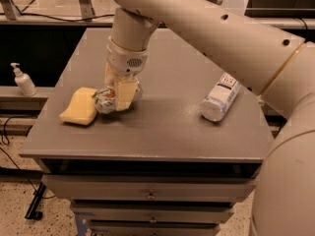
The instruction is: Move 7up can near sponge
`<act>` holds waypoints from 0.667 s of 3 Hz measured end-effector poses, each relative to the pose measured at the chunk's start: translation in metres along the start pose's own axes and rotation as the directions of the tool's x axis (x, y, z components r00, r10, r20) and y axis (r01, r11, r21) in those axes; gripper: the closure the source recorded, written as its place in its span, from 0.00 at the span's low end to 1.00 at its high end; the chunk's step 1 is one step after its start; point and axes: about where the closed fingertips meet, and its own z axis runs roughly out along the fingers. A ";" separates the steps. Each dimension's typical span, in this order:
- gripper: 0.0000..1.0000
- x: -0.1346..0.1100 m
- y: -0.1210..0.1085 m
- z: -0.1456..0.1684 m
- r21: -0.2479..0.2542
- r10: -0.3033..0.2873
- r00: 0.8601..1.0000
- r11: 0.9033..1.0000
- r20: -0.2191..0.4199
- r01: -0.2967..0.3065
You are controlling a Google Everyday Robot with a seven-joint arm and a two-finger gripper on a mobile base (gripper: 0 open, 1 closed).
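The 7up can [104,100] is a dented silver can with green bands and a red spot. It lies low over the grey table [162,127], right beside the yellow sponge [79,106], touching or nearly touching its right edge. My gripper [117,93] reaches down from the white arm and is opening around the can, its cream fingers [125,94] on both sides of it. The sponge lies flat near the table's front left.
A clear plastic water bottle [221,97] with a white label lies on its side at the table's right. A white pump dispenser bottle [22,81] stands on a ledge off the table's left. Drawers sit below the front edge.
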 end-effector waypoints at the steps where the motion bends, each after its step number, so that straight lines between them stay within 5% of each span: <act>1: 0.59 -0.002 -0.002 0.003 -0.005 -0.012 1.000 1.000 -0.007 0.012; 2: 0.36 -0.001 -0.008 0.000 0.001 -0.019 1.000 1.000 -0.016 0.019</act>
